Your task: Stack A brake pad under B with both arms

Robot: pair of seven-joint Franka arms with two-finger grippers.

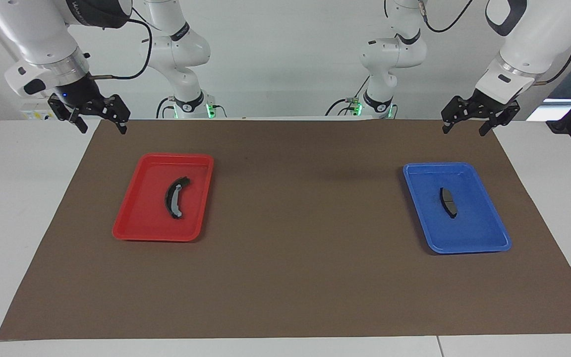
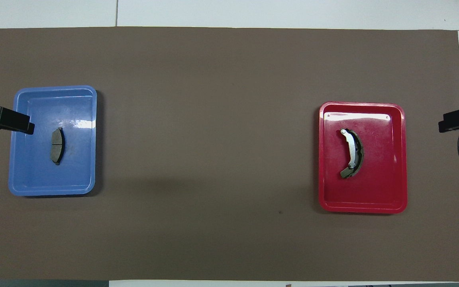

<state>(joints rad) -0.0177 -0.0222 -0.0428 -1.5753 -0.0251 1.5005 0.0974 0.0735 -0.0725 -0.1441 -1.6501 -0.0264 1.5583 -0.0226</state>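
Note:
The A brake pad [image 1: 448, 202], short and dark with a thin line across its middle, lies in the blue tray [image 1: 469, 229] toward the left arm's end; it also shows in the overhead view [image 2: 57, 146]. B [image 1: 176, 197], the curved black shoe with a light grey strip, lies in the red tray [image 1: 142, 218] toward the right arm's end; it also shows in the overhead view [image 2: 352, 153]. My left gripper [image 1: 465, 130] hangs open and empty, up in the air by the blue tray's outer side. My right gripper [image 1: 102, 128] hangs open and empty high up by the red tray's outer side.
A brown mat [image 1: 305, 258] covers the white table and both trays stand on it, far apart. In the overhead view the blue tray [image 2: 54, 181] and the red tray [image 2: 387, 183] flank a wide bare stretch of mat [image 2: 213, 159].

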